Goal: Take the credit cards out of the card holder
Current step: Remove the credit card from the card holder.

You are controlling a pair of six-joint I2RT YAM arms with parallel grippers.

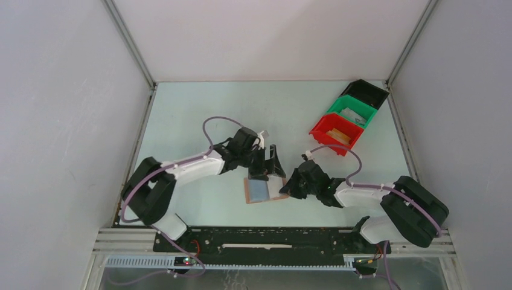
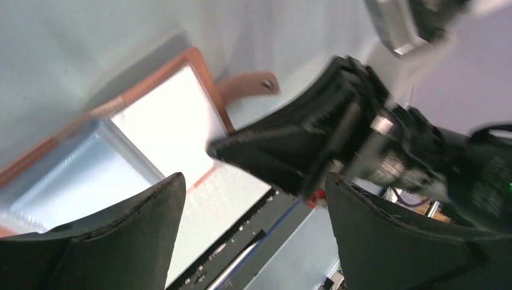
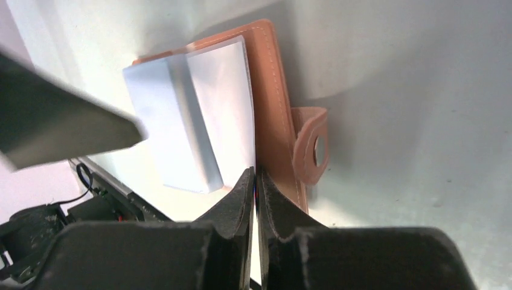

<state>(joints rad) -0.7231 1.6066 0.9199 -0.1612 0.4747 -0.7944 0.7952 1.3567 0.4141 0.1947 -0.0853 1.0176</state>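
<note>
Two grippers meet at the wallet (image 3: pixel 275 115), lying open on the table (image 1: pixel 199 121): my right gripper (image 3: pixel 255 181) is clenched at the edge by its strap (image 3: pixel 311 151), I think to pinch out a card (image 3: pixel 220 109), while my left gripper (image 1: pixel 270 164) hangs wide apart over its far edge, probably to steady it.

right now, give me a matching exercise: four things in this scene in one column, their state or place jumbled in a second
1 left gripper
2 right gripper
3 card holder
4 red bin

a lying open, lining up
b jaws closed together at the card holder's edge
c far right, beside the green bin
d jaws wide apart

Pairs: 1-d, 2-b, 3-a, 4-c
</note>
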